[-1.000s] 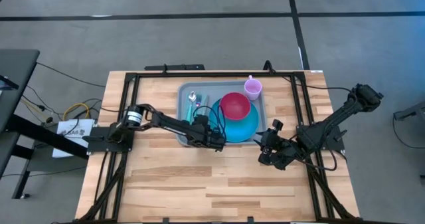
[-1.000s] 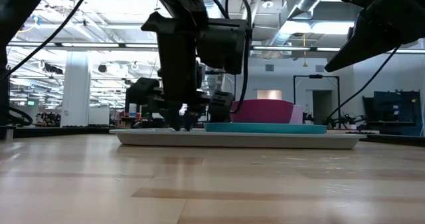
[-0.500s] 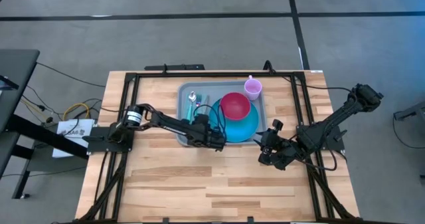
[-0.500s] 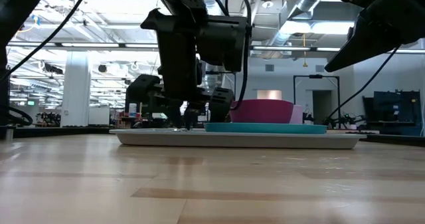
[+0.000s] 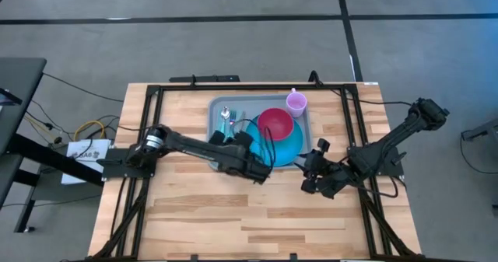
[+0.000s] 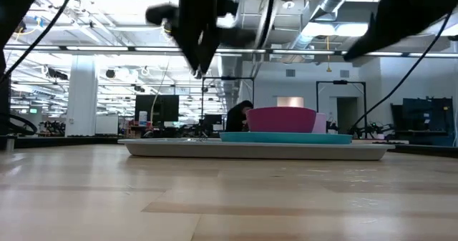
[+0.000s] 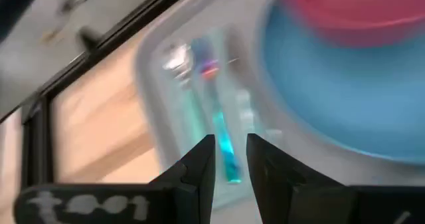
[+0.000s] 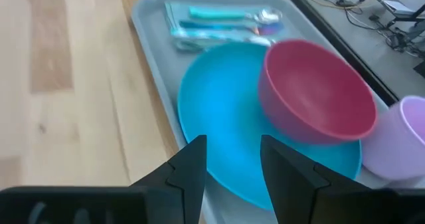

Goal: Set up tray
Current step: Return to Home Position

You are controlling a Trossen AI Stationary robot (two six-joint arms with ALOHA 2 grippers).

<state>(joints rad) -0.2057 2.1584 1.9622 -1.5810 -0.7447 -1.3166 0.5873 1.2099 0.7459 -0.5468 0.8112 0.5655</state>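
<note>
The tray (image 5: 261,103) is seen upper centre on the desk (image 5: 194,215), long axis left-to-right. Nearest it, the left hand (image 7: 231,147) is held above its lower edge, fingers slightly parted, empty. The right hand (image 8: 232,151) is starting to rise at lower right, parted, empty.

Below your left gripper (image 7: 230,143) there is open air down to the tray (image 6: 157,147). Just ahead of its fingers (image 7: 199,164) lies cutlery (image 7: 219,111). Plate (image 7: 332,98) and bowl (image 7: 352,4) block one side; bare table (image 7: 93,124) lies on the other.
</note>
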